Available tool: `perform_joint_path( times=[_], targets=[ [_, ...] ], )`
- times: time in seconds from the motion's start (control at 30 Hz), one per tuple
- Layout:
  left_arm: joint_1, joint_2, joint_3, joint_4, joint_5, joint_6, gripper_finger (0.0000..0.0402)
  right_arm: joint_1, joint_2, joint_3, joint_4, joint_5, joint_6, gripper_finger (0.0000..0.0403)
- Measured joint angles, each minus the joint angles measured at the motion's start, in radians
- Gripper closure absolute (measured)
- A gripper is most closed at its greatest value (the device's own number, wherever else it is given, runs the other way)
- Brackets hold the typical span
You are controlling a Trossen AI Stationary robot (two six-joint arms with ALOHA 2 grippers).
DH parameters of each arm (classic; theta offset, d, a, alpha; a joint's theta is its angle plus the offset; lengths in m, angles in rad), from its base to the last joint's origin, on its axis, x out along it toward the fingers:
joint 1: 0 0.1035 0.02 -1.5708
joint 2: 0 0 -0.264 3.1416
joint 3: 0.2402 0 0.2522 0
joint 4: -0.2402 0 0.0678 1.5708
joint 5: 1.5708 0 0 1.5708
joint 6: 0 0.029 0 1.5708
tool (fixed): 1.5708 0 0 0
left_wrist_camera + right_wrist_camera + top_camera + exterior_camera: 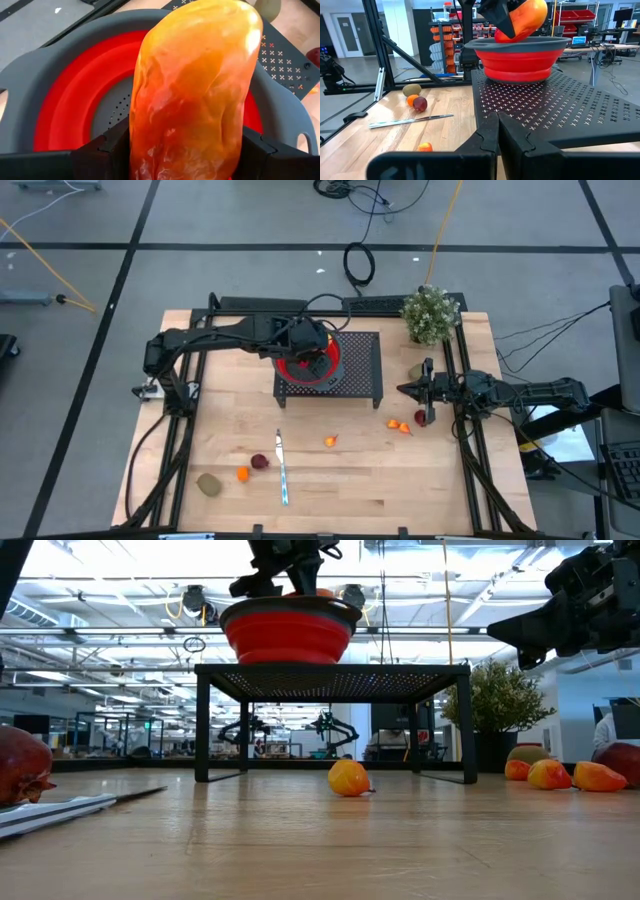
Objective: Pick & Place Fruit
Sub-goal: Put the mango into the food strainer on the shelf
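Note:
My left gripper [312, 345] is over the round red bowl [75, 100] with the grey rim, shut on the large red-orange oval fruit [195, 90]. The bowl stands on a black perforated stand [362, 370]. Small fruit lie on the table: a brown-green one [208, 484], an orange one [242, 474], a dark red one [259, 462], an orange one [330, 441], and orange pieces [400, 426] beside a dark red one [421, 418]. My right gripper [497, 135] waits shut at the table's right side. My left gripper pinches the oval fruit between its two fingers [107, 150], one on each long side [142, 145]. The fingers slant down from above, and the fruit lies across their line, its big end sticking out sideways and up. The fruit hangs tilted over the bowl [520, 55]; I cannot tell whether it touches the bowl.
A silver knife [282, 470] lies near the table's front, between the fruit pieces. A potted plant [430, 313] stands at the far right corner, with a greenish fruit [415, 371] in front of it. Bare wood stretches in front of the stand.

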State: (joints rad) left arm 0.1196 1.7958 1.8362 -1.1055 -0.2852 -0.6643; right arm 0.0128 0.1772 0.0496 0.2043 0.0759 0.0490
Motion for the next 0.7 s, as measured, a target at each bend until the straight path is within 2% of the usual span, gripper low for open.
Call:
perform_joint_path(
  times=[0.4,0.7],
  targets=[
    [0.0,0.0,0.0,0.001,0.0,-0.026,0.0163,0.0,0.0,0.0,0.0,0.0,0.0,0.0403],
    [-0.004,0.045,-0.002,-0.01,0.0,-0.012,0.0163,0.0,0.0,0.0,0.0,0.0,0.003,0.0403]
  ],
)
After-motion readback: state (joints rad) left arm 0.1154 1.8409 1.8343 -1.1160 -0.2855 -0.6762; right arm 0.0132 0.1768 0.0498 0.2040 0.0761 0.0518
